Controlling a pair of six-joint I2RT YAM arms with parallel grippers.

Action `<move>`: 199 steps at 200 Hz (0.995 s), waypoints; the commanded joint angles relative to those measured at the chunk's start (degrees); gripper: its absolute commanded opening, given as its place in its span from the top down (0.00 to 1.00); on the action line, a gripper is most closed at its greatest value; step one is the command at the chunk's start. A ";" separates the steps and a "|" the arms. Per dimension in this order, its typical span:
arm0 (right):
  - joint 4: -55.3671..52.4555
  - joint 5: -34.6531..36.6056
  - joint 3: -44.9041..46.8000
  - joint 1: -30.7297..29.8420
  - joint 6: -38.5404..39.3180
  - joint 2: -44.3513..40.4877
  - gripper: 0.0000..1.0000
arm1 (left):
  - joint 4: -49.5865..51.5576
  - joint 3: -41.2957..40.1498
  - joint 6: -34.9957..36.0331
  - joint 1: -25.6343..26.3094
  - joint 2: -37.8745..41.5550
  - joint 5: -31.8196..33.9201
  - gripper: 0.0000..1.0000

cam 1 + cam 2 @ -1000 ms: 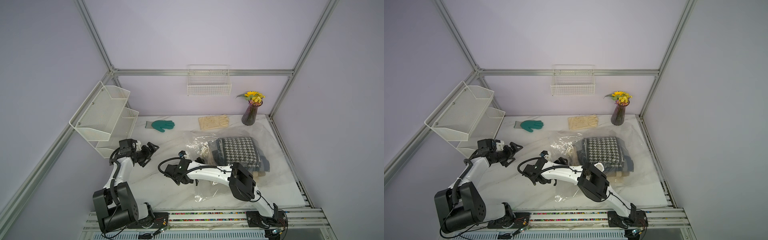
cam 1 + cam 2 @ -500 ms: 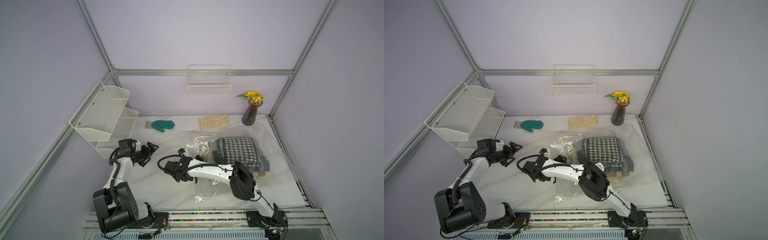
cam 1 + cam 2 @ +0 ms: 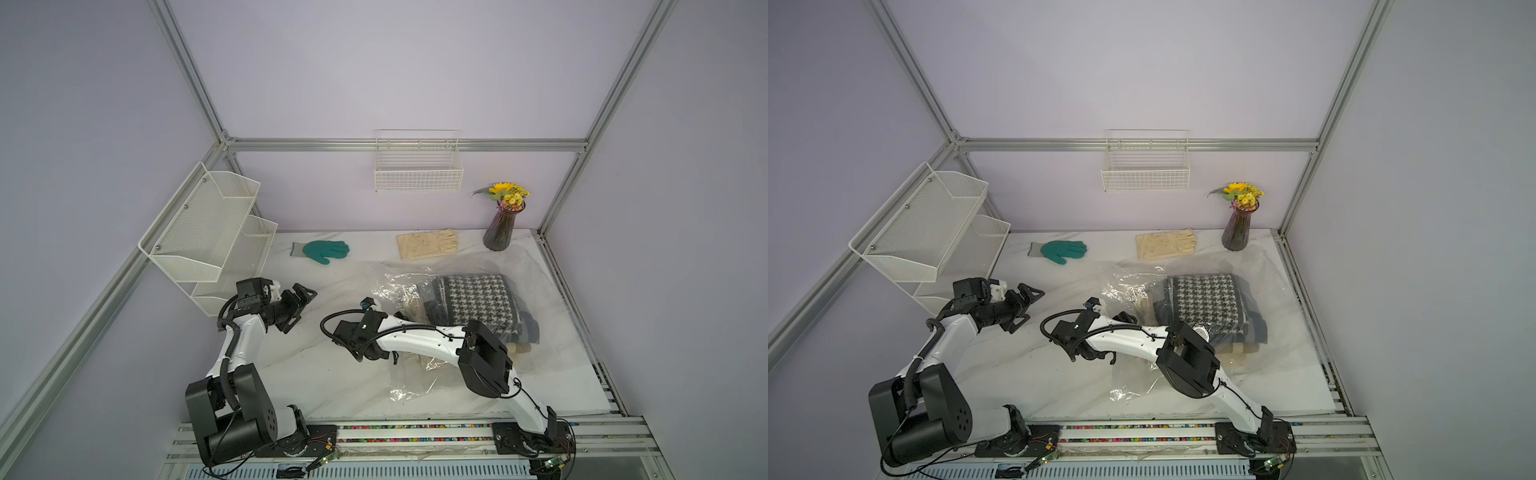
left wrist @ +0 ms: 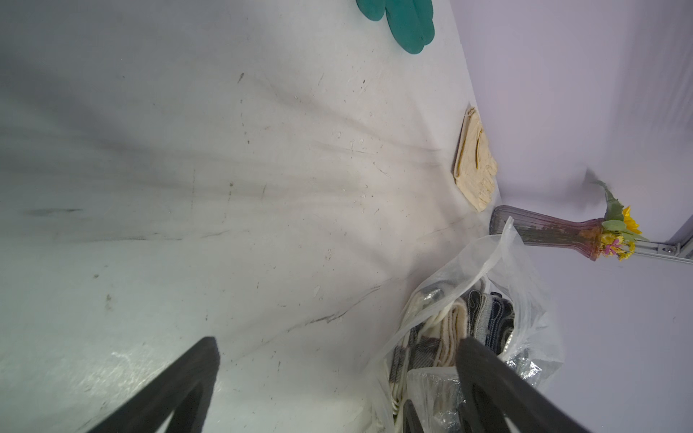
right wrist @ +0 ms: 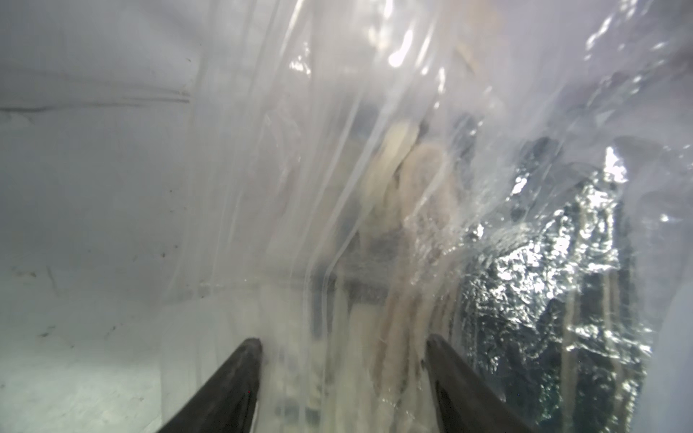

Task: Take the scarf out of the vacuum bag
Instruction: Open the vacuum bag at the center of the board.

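The vacuum bag (image 3: 469, 266) (image 3: 1258, 266) is crinkly clear plastic on the right half of the table, its mouth facing left. Inside lies a folded stack with the black-and-white houndstooth scarf (image 3: 478, 305) (image 3: 1208, 303) on top. My right gripper (image 3: 380, 355) (image 3: 1100, 355) sits low at the bag's mouth. In the right wrist view, my right gripper (image 5: 341, 341) has its jaws apart, with cream fringe (image 5: 393, 262) and plastic film between them. My left gripper (image 3: 305, 293) (image 3: 1030, 293) (image 4: 337, 348) hangs open and empty left of the bag, pointing at its mouth (image 4: 461, 300).
A green glove (image 3: 324, 250) and a cream glove (image 3: 428, 244) lie near the back wall. A vase of flowers (image 3: 503, 226) stands at the back right, beside the bag. A white mesh shelf (image 3: 208, 237) hangs on the left and a wire basket (image 3: 417, 174) on the back wall.
My right wrist has shifted slightly away from the table's front at the bag's mouth. The left arm has stayed where it was.
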State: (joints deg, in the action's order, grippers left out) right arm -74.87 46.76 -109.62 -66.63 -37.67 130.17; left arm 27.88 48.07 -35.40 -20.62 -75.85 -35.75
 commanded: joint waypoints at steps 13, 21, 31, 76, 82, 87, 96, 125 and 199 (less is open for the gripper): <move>-0.58 -0.47 2.58 -0.49 -2.04 -2.05 0.28 | -0.99 -0.13 -0.20 -0.56 0.35 -1.18 0.00; -0.54 -0.56 2.81 -0.63 -1.97 -2.28 0.29 | -1.02 -0.16 -0.22 -0.64 0.30 -1.15 0.00; -0.58 -0.70 2.59 -1.01 -1.87 -2.51 0.32 | -1.06 -0.17 -0.24 -0.68 0.22 -1.25 0.00; -1.41 0.21 1.80 -1.32 -2.07 -3.83 0.63 | -1.15 -0.10 -0.19 -0.82 0.14 -1.33 0.00; -1.57 0.41 1.64 -1.34 -1.83 -4.16 0.67 | -1.16 -0.23 -0.15 -0.73 0.15 -1.43 0.00; -1.79 0.55 1.39 -1.34 -1.87 -4.35 0.74 | -1.17 -0.25 -0.10 -0.75 0.22 -1.41 0.00; -2.27 0.87 0.96 -1.36 -1.79 -4.81 0.81 | -1.20 -0.26 -0.02 -0.77 0.39 -1.43 0.00; -2.51 1.78 0.88 -1.31 -0.77 -6.95 0.84 | -1.33 -0.04 1.01 -0.69 1.68 -2.01 0.00; -2.19 -1.93 0.13 0.40 4.42 -12.55 0.87 | -6.20 -0.71 1.74 3.06 5.11 -8.50 0.00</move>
State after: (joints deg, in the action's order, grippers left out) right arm -76.34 46.44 -107.83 -67.64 -35.44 121.60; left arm 26.24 47.75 -35.14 -19.75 -73.47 -39.27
